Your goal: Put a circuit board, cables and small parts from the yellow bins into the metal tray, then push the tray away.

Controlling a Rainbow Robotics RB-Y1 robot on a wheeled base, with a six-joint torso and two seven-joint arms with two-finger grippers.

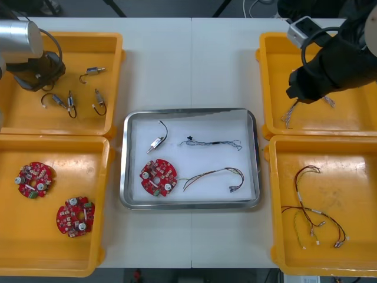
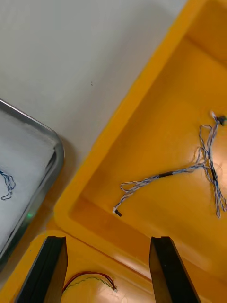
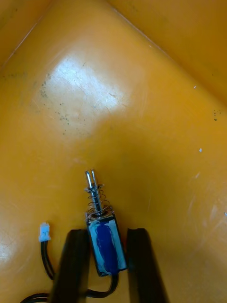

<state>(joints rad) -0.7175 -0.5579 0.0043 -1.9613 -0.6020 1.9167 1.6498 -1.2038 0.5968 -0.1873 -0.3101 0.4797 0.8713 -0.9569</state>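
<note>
The left gripper had its fingers clamped on a small metal part with a spring, low in the far left yellow bin. The right gripper hung with fingers spread above the far right bin, near a blue and white cable. The metal tray between the bins held a circuit board, two cables and another part.

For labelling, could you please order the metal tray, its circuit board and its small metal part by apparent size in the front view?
Largest to smallest, all at the same depth:
metal tray
circuit board
small metal part
</note>
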